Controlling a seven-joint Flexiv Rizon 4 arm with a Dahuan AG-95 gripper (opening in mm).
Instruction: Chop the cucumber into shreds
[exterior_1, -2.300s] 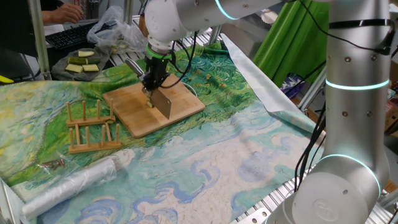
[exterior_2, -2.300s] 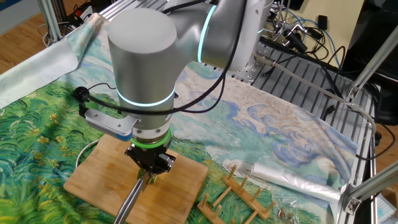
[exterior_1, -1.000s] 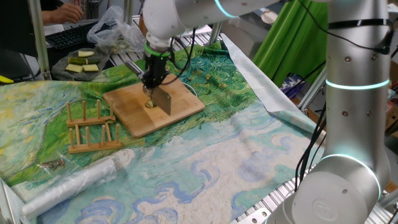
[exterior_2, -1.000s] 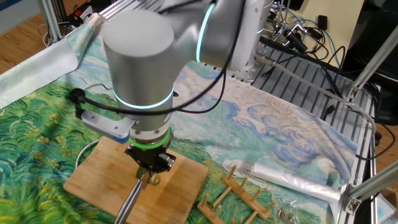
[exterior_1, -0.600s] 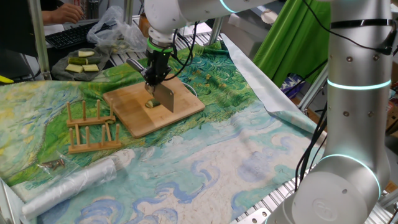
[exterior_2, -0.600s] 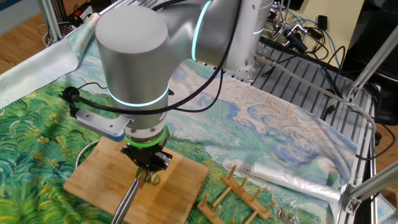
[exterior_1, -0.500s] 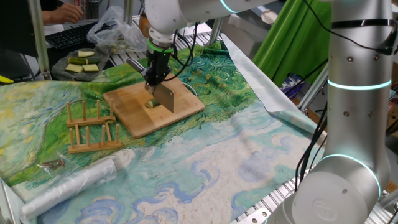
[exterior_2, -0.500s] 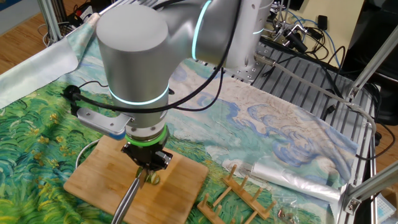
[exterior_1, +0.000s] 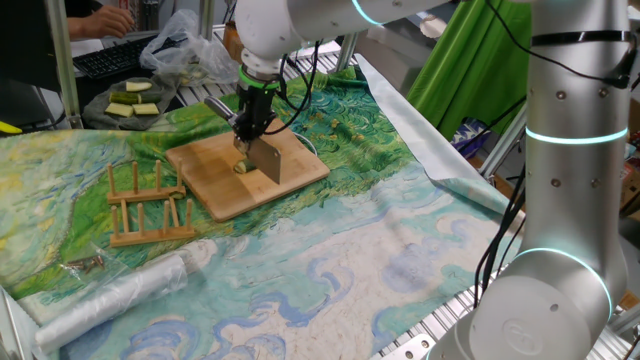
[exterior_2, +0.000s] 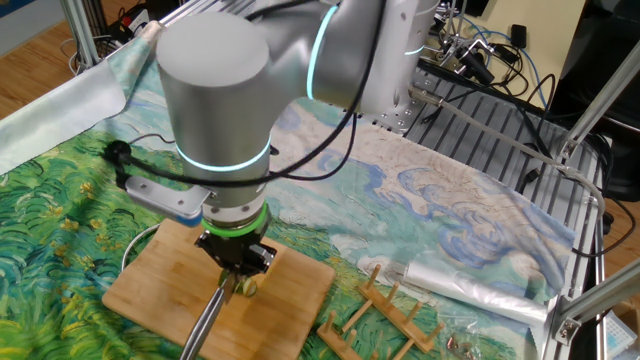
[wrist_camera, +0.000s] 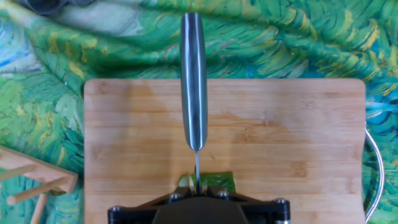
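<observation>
The cucumber (wrist_camera: 213, 182) is a small dark green chunk on the wooden board (wrist_camera: 292, 137), near the board's middle below my hand. It also shows in one fixed view (exterior_1: 241, 167) and in the other fixed view (exterior_2: 249, 287). My gripper (wrist_camera: 197, 194) is shut on a knife (wrist_camera: 193, 81), whose blade (exterior_1: 266, 160) stands edge-down on the chunk. A pale cut piece (wrist_camera: 185, 182) lies just left of the blade. I cannot make out separate shreds. The gripper (exterior_1: 250, 126) hangs straight above the chunk (exterior_2: 236, 260).
A wooden peg rack (exterior_1: 148, 205) stands left of the board. A plate (exterior_1: 96, 113) with pale yellow-green slabs (exterior_1: 133, 101) sits at the back left. A rolled plastic sheet (exterior_1: 120, 293) lies near the front. A thin cable (wrist_camera: 377, 168) curves beside the board.
The gripper and knife rose slightly and shifted a little to the right along the chunk, then came down a little again. The cucumber and board have stayed in place.
</observation>
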